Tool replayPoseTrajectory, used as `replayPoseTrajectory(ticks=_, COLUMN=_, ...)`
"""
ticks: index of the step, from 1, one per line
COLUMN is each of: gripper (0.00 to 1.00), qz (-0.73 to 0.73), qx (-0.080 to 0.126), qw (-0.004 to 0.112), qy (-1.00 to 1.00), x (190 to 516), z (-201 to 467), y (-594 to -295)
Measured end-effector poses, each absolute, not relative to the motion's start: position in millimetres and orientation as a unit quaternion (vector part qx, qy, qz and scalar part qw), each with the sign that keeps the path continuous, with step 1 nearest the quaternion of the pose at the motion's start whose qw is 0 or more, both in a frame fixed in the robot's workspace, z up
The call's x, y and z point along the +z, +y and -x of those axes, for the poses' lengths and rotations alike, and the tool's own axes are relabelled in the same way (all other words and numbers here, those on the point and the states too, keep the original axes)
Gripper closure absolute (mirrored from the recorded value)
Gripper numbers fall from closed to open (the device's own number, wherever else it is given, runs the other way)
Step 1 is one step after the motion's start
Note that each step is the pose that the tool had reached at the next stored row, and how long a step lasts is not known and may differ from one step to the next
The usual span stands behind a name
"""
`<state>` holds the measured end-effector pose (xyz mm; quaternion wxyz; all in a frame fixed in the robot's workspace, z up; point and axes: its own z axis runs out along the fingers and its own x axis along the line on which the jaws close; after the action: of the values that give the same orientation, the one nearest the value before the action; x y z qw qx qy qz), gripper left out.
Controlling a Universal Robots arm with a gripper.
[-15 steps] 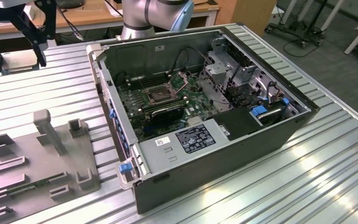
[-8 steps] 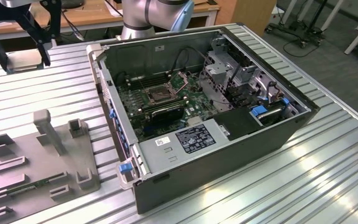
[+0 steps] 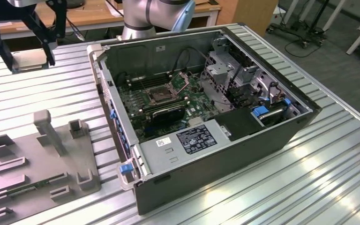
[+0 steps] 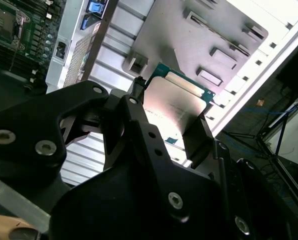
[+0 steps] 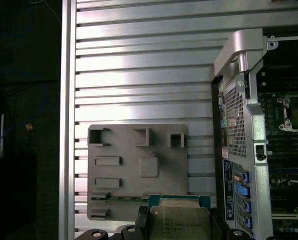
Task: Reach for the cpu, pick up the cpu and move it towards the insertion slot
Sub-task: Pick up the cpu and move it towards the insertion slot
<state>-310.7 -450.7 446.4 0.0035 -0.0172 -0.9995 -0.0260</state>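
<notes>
Gripper [image 3: 30, 65]: fingers pinched the cpu [image 3: 30, 58] by opposite edges | cpu: clear of the slatted table [image 3: 48, 96], well apart from the insertion slot [image 3: 158, 93] | slot: inside the open computer case [image 3: 230, 157].

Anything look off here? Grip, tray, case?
Nothing stands out. The claw holds the cpu squarely by its edges above the table; the grey tray lies flat, and the insertion slot shows no visible damage.

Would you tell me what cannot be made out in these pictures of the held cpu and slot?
1. First wrist view: the cpu is cut off by the picture's edge.
2. Second wrist view: black links of the hand cover part of the cpu.
3. Exterior view: the insertion slot has contacts too small to tell.
</notes>
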Motion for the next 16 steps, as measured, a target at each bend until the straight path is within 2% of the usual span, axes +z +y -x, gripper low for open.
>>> replayPoseTrajectory(ticks=16, gripper=0.45, qz=0.017, qx=-0.026, qw=0.003, qy=-1.0, x=446.4, z=300.5, y=-450.7)
